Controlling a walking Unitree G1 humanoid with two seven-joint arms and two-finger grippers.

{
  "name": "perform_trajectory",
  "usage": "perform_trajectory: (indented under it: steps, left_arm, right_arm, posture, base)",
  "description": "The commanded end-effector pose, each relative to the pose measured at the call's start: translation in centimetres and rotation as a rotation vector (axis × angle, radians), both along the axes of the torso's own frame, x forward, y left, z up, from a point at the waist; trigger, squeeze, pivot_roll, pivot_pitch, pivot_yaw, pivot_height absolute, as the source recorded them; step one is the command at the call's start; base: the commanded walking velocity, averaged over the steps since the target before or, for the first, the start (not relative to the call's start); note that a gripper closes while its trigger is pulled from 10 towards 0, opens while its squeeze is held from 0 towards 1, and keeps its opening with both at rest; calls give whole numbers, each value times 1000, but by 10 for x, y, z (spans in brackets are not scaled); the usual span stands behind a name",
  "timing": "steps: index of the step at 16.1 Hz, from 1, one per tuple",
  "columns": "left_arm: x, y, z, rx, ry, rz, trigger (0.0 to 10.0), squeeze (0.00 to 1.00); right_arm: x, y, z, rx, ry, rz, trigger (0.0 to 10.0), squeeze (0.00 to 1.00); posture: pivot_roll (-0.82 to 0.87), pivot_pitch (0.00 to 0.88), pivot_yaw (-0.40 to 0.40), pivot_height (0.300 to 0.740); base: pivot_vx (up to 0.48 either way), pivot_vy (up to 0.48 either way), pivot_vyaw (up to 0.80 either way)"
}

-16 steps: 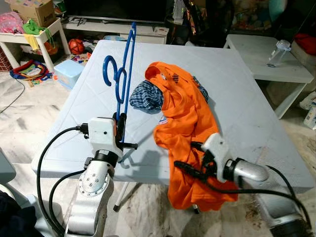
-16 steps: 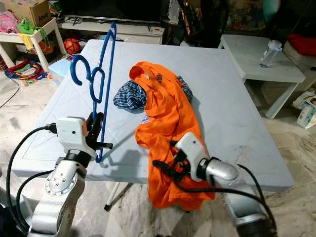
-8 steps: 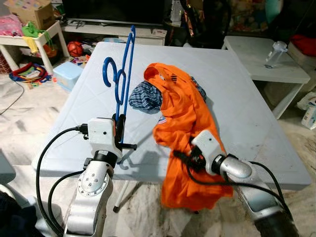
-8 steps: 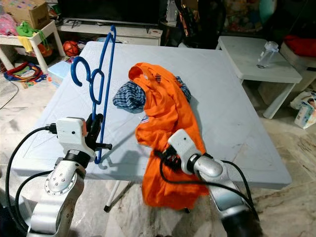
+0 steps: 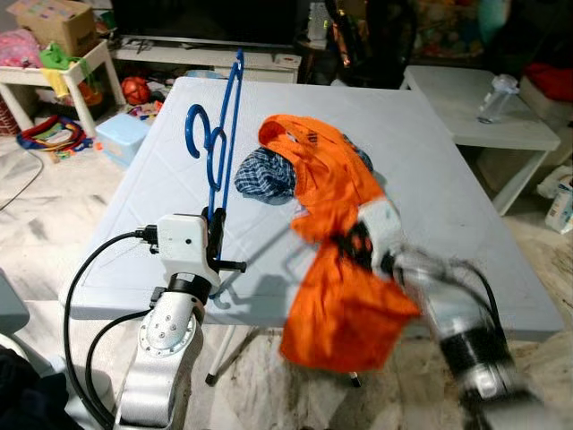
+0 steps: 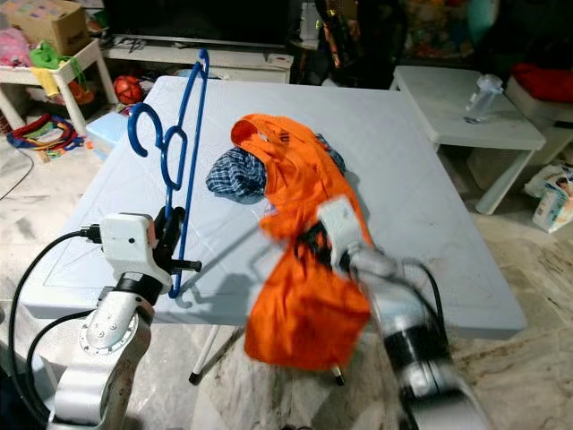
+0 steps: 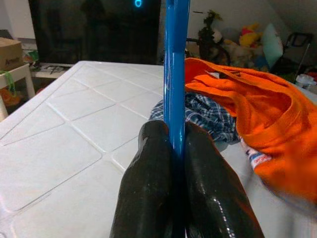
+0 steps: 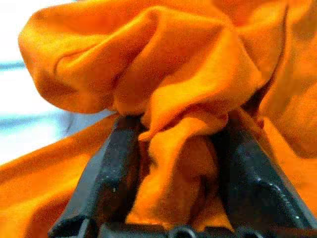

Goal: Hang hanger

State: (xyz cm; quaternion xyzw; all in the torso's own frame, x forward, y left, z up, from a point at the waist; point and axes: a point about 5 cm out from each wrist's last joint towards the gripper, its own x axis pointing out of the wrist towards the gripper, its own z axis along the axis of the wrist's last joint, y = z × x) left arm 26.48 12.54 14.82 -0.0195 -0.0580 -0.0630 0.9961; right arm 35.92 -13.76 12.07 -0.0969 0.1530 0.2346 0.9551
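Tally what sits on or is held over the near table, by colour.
Blue: 1, the hanger
Orange: 1, the shirt
Blue-and-white checked: 1, the cloth
Total: 3

No text, label or number is sharp enough to read anywhere.

A pale grey square plastic table (image 5: 170, 215) with a diamond-line pattern on its top carries the load here. On it lies a crumpled blue-and-white checked cloth (image 5: 266, 175), and touching it, partly over it, the orange fabric garment (image 5: 315, 166), whose lower part spills off the near edge, blurred.
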Motion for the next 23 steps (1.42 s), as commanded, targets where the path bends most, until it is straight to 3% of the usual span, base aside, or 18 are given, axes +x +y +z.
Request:
perform_trajectory:
  steps: [1,4,5,6,7,8,9,11,12,13,14,15,16,18,19,20,23]
  left_arm:
    - [1,-4,1,-1,-1,-1,10000,0]
    - [2,-6,1,-6,-4,3,10000,0]
    - [2,-6,1,-7,-6,7,10000,0]
    - [2,-6,1,-7,-7,7,10000,0]
    - [2,-5,2,-6,-11,14,10000,0]
    - [3,-2,3,-3,-16,28,10000,0]
    - [3,-2,3,-2,-17,35,10000,0]
    - [2,-3,3,-4,-18,35,10000,0]
    - [1,-3,2,-5,-15,33,10000,0]
    - [0,-4,2,-5,-13,32,10000,0]
    - [0,-4,1,-5,-10,30,10000,0]
    - [0,-3,1,-3,-9,29,10000,0]
    - [0,-3,0,-2,-8,27,10000,0]
    - [0,-2,-1,4,-2,20,10000,0]
    - [0,-3,-1,6,0,11,10000,0]
    - [0,-3,-1,7,1,8,10000,0]
    - [2,-5,-1,9,1,-7,10000,0]
  right_arm:
    - [19,3,26,55,-47,-16,0,0]
    - [51,23,96,158,-204,-50,0,0]
    - [61,32,147,287,-348,-80,0,0]
    - [62,33,155,312,-369,-83,0,0]
    - [62,36,193,410,-488,-99,0,0]
    - [58,37,242,474,-671,-112,0,0]
    - [54,36,262,487,-754,-116,0,0]
    - [55,40,256,443,-742,-84,0,0]
    - [57,40,243,382,-721,-66,1333,0]
    - [58,38,229,322,-696,-50,10000,0]
    - [61,30,205,268,-635,-20,10000,0]
    - [61,24,189,260,-598,4,10000,1000]
    - [60,17,174,250,-558,27,10000,1000]
    - [52,-12,136,203,-450,113,10000,1000]
    - [45,-26,127,146,-432,155,10000,1000]
    - [42,-29,127,132,-433,176,10000,1000]
    - [24,-48,119,165,-368,254,10000,1000]
  posture:
    - [64,77,-87,740]
    - [68,70,-94,740]
    - [75,66,-99,740]
    - [75,66,-99,740]
    - [80,64,-103,740]
    - [86,63,-107,740]
    - [90,63,-111,740]
    - [92,64,-112,740]
    - [92,64,-112,740]
    - [89,67,-109,740]
    - [89,67,-109,740]
    - [85,69,-105,740]
    - [83,71,-99,740]
    - [75,75,-87,740]
    - [70,77,-80,740]
    - [67,77,-77,740]
    - [59,75,-63,740]
  base:
    - [0,0,0]
    - [0,0,0]
    - [0,0,0]
    - [0,0,0]
    - [0,0,0]
    - [0,0,0]
    - [0,0,0]
    - [0,0,0]
    - [0,0,0]
    - [0,0,0]
    - [0,0,0]
    - [0,0,0]
    - [0,0,0]
    - [0,0,0]
    - [0,0,0]
    - [0,0,0]
    - [0,0,0]
